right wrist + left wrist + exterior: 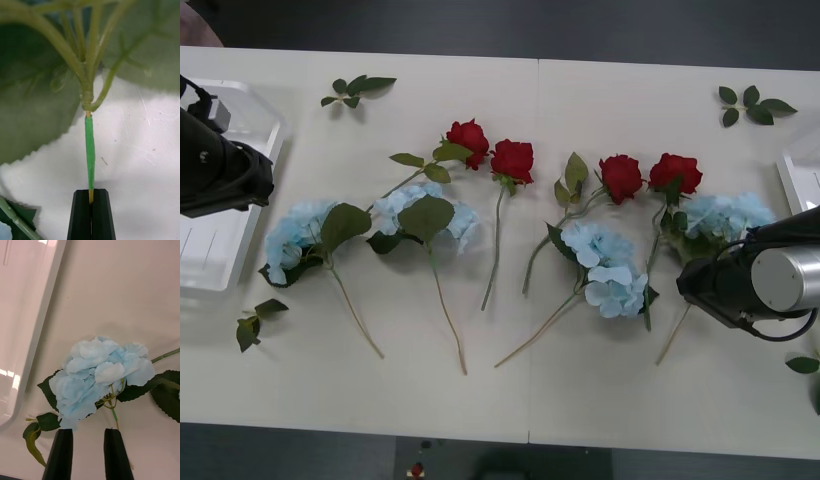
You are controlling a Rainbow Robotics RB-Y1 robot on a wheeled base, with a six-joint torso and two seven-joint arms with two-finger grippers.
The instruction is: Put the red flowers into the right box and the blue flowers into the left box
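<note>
White table (600, 400), right claw (90, 198) pinching blue flower stem (89, 150), left claw (88, 453) spread.

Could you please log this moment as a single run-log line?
right gripper: jaws shut on blue flower stem | left gripper: jaws open over leftmost blue flower | red flowers: on table

The red flowers (512, 160) lie behind the blue flowers (610, 268), between both boxes
</note>
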